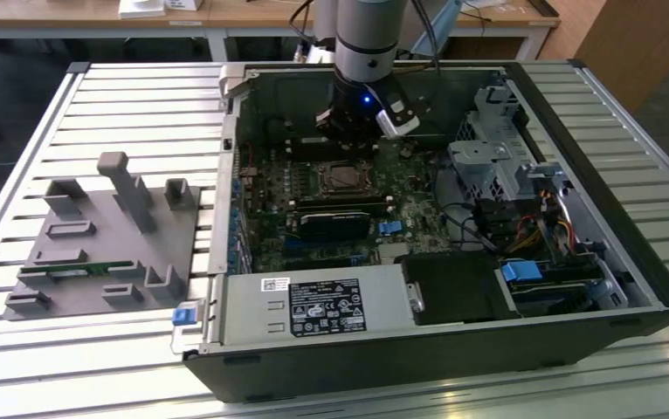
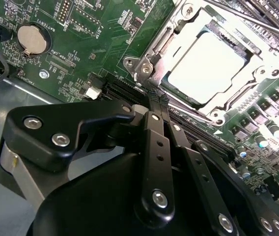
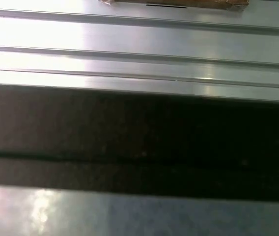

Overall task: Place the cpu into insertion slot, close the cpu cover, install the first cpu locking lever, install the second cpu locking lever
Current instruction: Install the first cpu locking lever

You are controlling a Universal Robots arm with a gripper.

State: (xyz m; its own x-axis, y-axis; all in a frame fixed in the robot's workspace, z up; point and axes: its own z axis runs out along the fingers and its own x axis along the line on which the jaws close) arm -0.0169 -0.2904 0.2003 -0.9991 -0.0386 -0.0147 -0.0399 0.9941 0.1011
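Note:
The cpu [image 2: 206,61], a flat square with a pale metal top, lies in the insertion slot [image 1: 341,178] on the green board inside the open computer case. The silvery cpu cover [image 2: 237,93] lies down around it like a frame. A thin lever rod [image 2: 257,22] runs along the socket's far side. My gripper [image 2: 154,98] is shut, its black fingers pressed together with their tips at the socket's corner bracket [image 2: 143,69]. In the exterior view the gripper [image 1: 352,141] hangs just behind the socket.
A black card [image 1: 334,220] sits in front of the socket, with the power supply [image 1: 311,307] nearer still. The drive cage [image 1: 498,166] and cables [image 1: 521,231] fill the exterior view's right. A grey fixture [image 1: 101,236] stands on the slatted table outside the case. The dark case wall [image 3: 139,142] crosses the first wrist view.

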